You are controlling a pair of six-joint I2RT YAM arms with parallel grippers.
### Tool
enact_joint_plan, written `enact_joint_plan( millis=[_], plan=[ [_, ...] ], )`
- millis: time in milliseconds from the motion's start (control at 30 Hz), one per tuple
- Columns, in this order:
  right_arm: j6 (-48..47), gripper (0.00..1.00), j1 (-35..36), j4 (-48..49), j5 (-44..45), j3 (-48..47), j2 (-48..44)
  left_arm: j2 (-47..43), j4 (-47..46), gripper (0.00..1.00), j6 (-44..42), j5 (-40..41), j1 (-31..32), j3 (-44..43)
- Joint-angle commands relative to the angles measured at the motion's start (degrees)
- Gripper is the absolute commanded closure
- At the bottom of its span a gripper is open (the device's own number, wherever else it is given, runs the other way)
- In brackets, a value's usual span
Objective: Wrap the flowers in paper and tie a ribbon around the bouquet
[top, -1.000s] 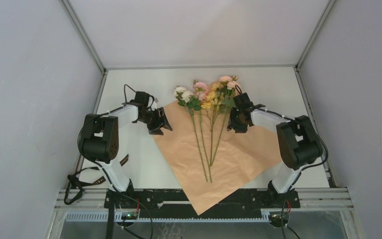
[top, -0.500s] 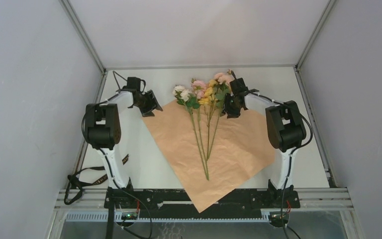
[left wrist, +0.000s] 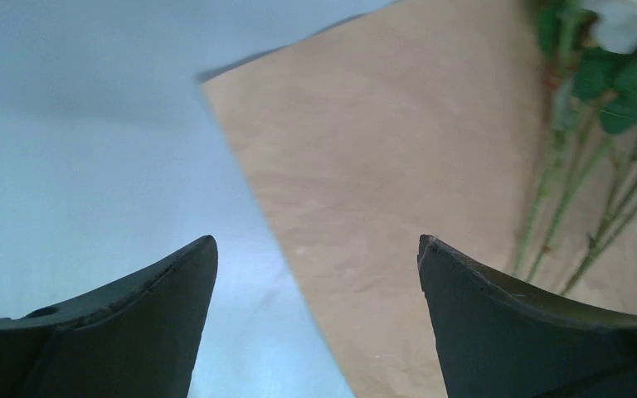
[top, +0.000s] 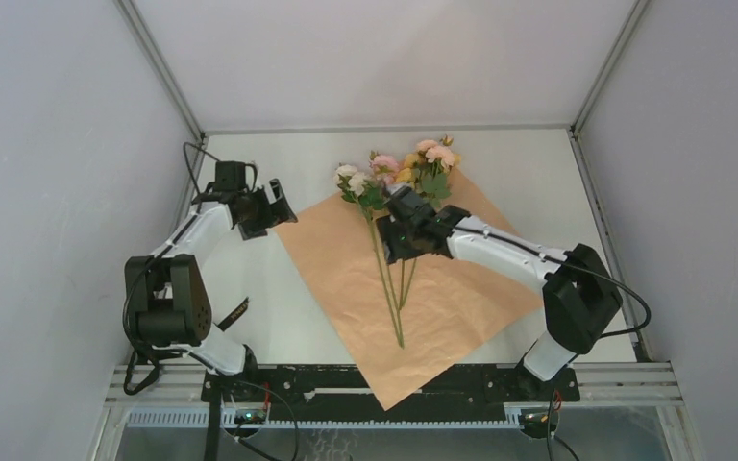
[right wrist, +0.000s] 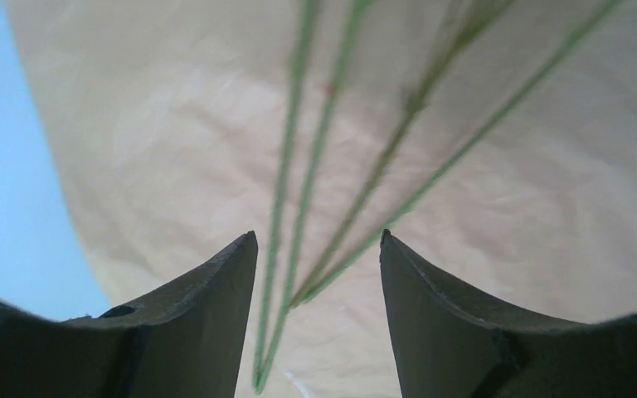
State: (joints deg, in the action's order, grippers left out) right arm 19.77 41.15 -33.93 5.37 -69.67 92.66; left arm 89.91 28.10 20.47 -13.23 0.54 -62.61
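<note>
1 sheet of paper (top: pixel 461 288) lies on 1 table (top: pixel 269 279). On it is 1 bunch of flowers (top: pixel 399 178). The right wrist view shows 4 thin green stalks (right wrist: pixel 290 124). The blooms (top: pixel 384 164) crowd together, so their count is rough — about 3 pink, 2 whitish and at least 1 yellow. 2 arms (top: pixel 500 248) are in view, 1 on each side, each ending in 1 gripper: the left gripper (top: pixel 282 211) and the right gripper (top: pixel 391 245). Each wrist view shows 2 dark fingers (left wrist: pixel 133 332) — 4 fingers altogether.
</note>
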Motion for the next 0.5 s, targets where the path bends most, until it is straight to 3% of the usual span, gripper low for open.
enact_joint_plan(
  millis=[0, 267, 400, 467],
  plan=[
    [3.3, 0.35, 6.7, 0.8, 3.6, 0.2, 0.2, -0.6, 3.6, 0.05, 0.3, 1.1, -5.1, 4.1],
    [2.2, 0.34, 20.3, 4.5, -1.6, 0.2, 6.2, 1.6, -1.7, 0.01, 7.7, -10.0, -5.0, 11.9],
    [1.8, 0.34, 24.5, -1.0, -1.2, 2.9, 4.2, 0.3, -2.8, 0.06, 6.4, -12.6, -4.8, 13.0],
    [6.0, 0.34, 24.2, -3.9, -0.9, 5.5, 1.1, -1.2, -3.9, 0.08, 5.5, -13.2, -4.5, 13.3]
  ],
)
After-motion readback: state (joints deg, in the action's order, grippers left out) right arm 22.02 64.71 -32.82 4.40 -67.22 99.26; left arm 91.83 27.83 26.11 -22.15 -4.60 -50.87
